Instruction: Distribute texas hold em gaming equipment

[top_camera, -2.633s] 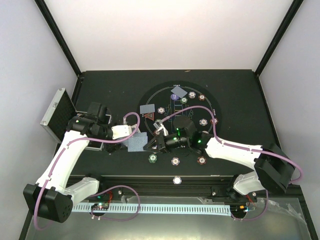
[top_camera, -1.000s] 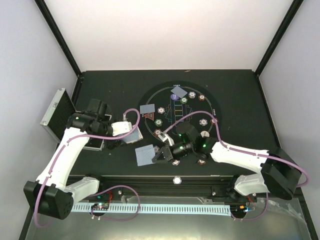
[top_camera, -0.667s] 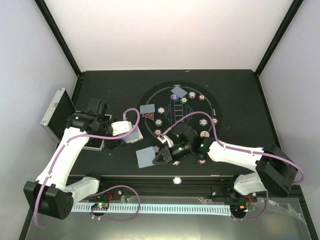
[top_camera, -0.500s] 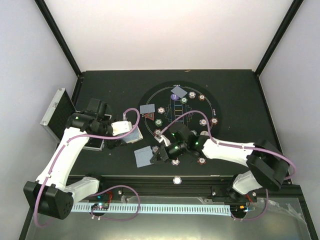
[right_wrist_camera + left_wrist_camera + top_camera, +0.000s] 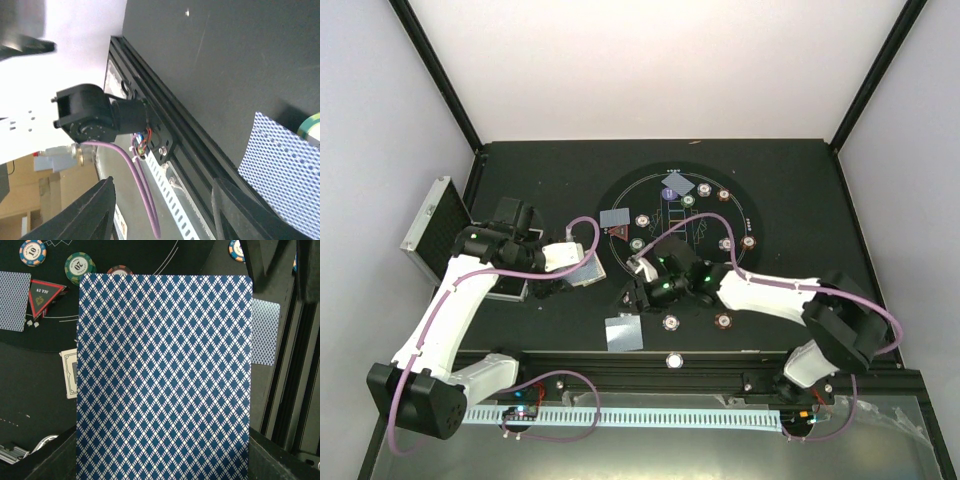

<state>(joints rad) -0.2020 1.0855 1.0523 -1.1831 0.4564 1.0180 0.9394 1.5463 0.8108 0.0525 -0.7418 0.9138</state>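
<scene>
My left gripper is shut on blue diamond-backed playing cards, which fill the left wrist view and hide the jaws. My right gripper stands open over the mat's near left rim, nothing between its dark fingers. A single card lies flat on the table just in front of it, seen again as a card at the lower right. Striped chips ring the round mat. Two more cards and a red triangle marker lie on it.
The silver ribbed case stands open at the far left behind the left arm. A white button disc sits on the black front rail. Another chip lies by the right forearm.
The right gripper has opened and let go of its card, which now lies flat near the front edge. That gripper has come down lower. The left arm has not moved.
</scene>
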